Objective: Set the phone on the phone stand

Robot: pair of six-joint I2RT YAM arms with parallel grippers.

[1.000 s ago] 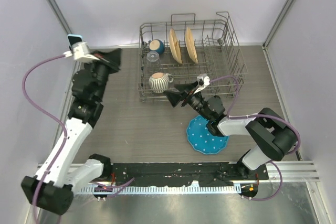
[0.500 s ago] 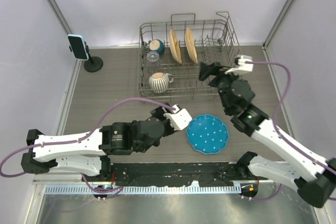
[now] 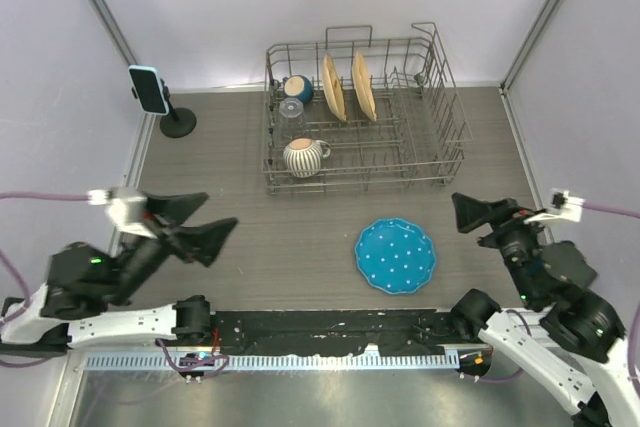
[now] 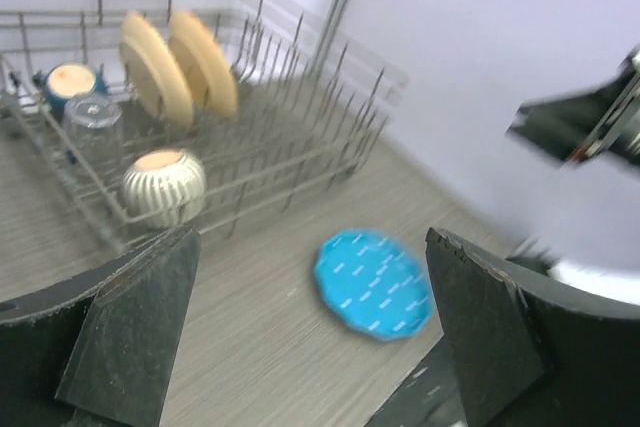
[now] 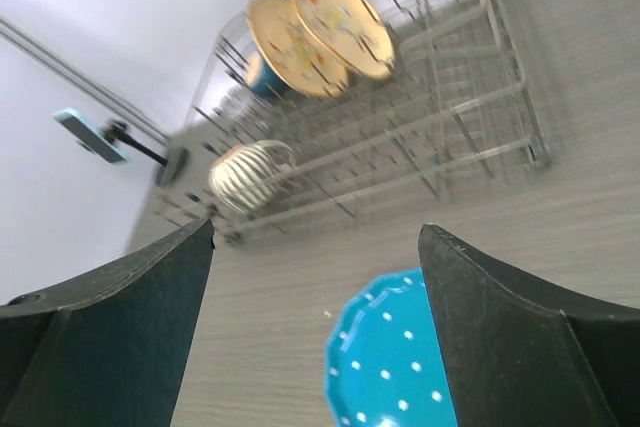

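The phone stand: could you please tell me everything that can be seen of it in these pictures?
The phone stand is black; its material is hard to tell. It has a round disc base that lies flat on the table in the far left corner, left of the dish rack and apart from it. A thin post rises from the base. The cradle on top holds the phone, which hides most of the cradle. Only the phone and the table touch it.

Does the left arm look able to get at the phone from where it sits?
Probably yes. The left gripper is open and empty, the phone sits on the phone stand at the far left, that arm's side, with only bare table between; the dish rack stands off to the right.
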